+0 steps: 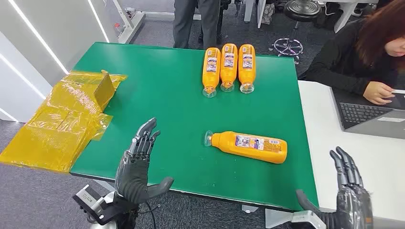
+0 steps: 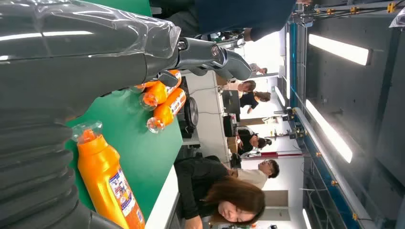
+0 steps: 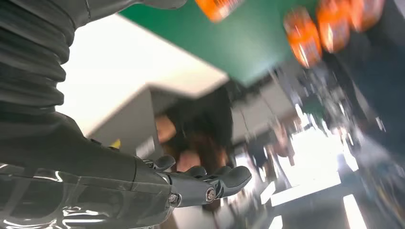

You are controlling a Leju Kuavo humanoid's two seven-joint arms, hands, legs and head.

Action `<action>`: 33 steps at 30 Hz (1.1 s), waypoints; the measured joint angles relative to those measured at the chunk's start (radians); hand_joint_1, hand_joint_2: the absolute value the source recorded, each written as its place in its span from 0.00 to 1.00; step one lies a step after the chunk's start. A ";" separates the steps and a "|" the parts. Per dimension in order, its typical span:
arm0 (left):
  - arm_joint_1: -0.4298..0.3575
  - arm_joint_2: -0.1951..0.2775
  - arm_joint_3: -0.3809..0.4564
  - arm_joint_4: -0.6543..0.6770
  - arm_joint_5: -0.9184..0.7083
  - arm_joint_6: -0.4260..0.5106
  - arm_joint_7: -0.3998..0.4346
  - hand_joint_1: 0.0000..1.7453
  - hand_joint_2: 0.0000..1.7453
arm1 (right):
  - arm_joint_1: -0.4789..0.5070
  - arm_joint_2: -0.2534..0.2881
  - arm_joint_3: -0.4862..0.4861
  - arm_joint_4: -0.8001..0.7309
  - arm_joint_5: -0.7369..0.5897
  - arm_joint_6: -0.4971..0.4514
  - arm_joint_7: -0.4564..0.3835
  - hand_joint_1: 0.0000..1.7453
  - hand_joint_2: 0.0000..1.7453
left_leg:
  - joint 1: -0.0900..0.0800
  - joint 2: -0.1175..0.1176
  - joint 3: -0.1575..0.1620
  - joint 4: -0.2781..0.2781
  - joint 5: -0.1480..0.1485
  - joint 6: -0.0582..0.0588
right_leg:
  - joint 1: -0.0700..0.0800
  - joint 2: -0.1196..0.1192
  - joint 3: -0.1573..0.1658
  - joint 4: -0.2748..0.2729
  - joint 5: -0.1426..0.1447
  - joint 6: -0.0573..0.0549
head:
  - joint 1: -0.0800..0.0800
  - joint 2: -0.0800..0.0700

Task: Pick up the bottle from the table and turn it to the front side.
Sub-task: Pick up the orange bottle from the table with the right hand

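Note:
An orange bottle (image 1: 250,145) with a clear cap lies on its side near the front of the green table (image 1: 157,95), cap pointing left, label facing up. The left wrist view shows this bottle (image 2: 107,179) close by. My left hand (image 1: 138,164) is raised over the table's front edge, left of the bottle, fingers spread and holding nothing. Beyond the table's front right corner, my right hand (image 1: 351,191) is held up, fingers apart and empty. The same hand (image 3: 143,186) appears sharp in the right wrist view.
Three more orange bottles (image 1: 228,67) lie side by side at the table's far edge. Crumpled yellow plastic wrap (image 1: 64,119) hangs over the left edge. A person with a laptop (image 1: 370,114) sits at the white desk (image 1: 334,138) on the right; another person stands behind the table.

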 joint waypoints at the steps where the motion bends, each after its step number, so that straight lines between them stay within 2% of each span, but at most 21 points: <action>1: 0.000 0.000 0.000 0.000 0.000 -0.002 0.000 0.00 1.00 | -0.011 -0.005 -0.004 0.004 -0.013 0.023 -0.003 0.00 1.00 | 0.000 0.000 0.000 0.000 0.000 0.000 | 0.000 0.000 0.000 0.000 0.000 0.000 | 0.000 0.000; 3: 0.000 0.000 -0.001 0.000 0.000 -0.008 -0.001 0.00 1.00 | -0.053 -0.021 -0.013 0.025 -0.046 0.085 -0.014 0.00 1.00 | 0.000 0.001 0.000 0.000 0.000 0.000 | 0.000 0.001 0.000 0.000 0.000 0.001 | 0.000 0.000; 7: 0.000 -0.002 -0.003 0.001 0.002 -0.014 -0.001 0.00 1.00 | -0.211 -0.071 -0.018 0.114 -0.092 0.177 -0.050 0.00 1.00 | 0.000 0.003 0.001 0.001 0.000 0.001 | -0.001 0.004 0.000 0.000 0.001 0.002 | 0.000 0.000; 11: 0.000 -0.007 -0.009 0.003 0.004 -0.021 -0.001 0.00 1.00 | -0.359 -0.111 0.003 0.207 -0.107 0.201 -0.067 0.00 1.00 | 0.000 0.002 0.000 0.002 0.001 0.002 | -0.001 0.003 0.000 0.000 0.002 0.002 | 0.000 0.000; 16: 0.000 -0.008 -0.028 0.012 0.005 -0.027 -0.007 0.00 1.00 | -0.509 -0.125 0.081 0.311 -0.102 0.205 -0.061 0.00 1.00 | 0.000 0.002 0.000 0.002 0.001 0.002 | 0.000 0.004 0.000 0.001 0.002 0.002 | 0.000 0.000; 21: -0.003 -0.009 -0.048 0.026 0.013 -0.035 -0.009 0.00 1.00 | -0.657 -0.109 0.206 0.426 -0.101 0.213 -0.052 0.00 1.00 | 0.000 0.002 -0.001 0.002 0.001 0.002 | 0.000 0.004 -0.001 0.001 0.002 0.002 | 0.000 0.000; 25: -0.007 -0.009 -0.057 0.040 0.024 -0.037 -0.015 0.00 1.00 | -0.739 -0.082 0.300 0.506 -0.107 0.221 -0.047 0.00 1.00 | 0.000 0.002 -0.001 0.002 0.001 0.002 | 0.000 0.003 -0.001 0.001 0.002 0.002 | 0.000 0.000; 33: -0.015 -0.006 -0.060 0.065 0.035 -0.042 -0.026 0.00 1.00 | -0.874 0.008 0.446 0.676 -0.144 0.245 -0.041 0.00 1.00 | 0.000 0.001 -0.001 0.002 0.001 0.002 | 0.000 0.003 -0.001 0.001 0.002 0.002 | 0.000 0.000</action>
